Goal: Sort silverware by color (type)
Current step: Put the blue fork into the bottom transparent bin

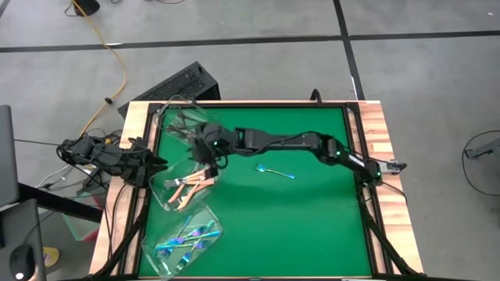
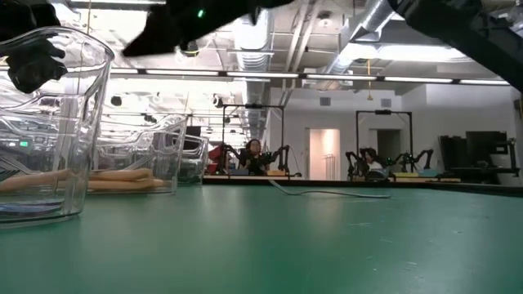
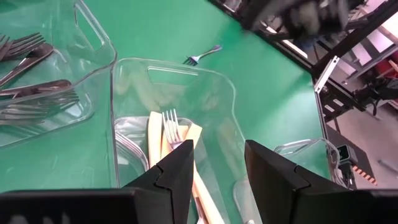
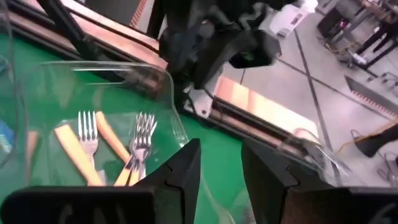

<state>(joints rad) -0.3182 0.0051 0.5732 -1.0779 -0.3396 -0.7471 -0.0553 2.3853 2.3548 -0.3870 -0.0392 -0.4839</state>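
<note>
- The right gripper is held over the middle clear tub, its fingers parted and nothing held between them.
- The left gripper is poised at that tub's edge, likewise parted and empty.
- Cream-handled forks are seen in the middle tub, grey forks in the far tub, and iridescent forks in the near tub.
- One blue fork is left on the green mat.

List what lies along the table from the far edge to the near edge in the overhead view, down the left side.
Tub of grey forks → right gripper → tub of tan-handled forks → tub of blue forks.
</note>
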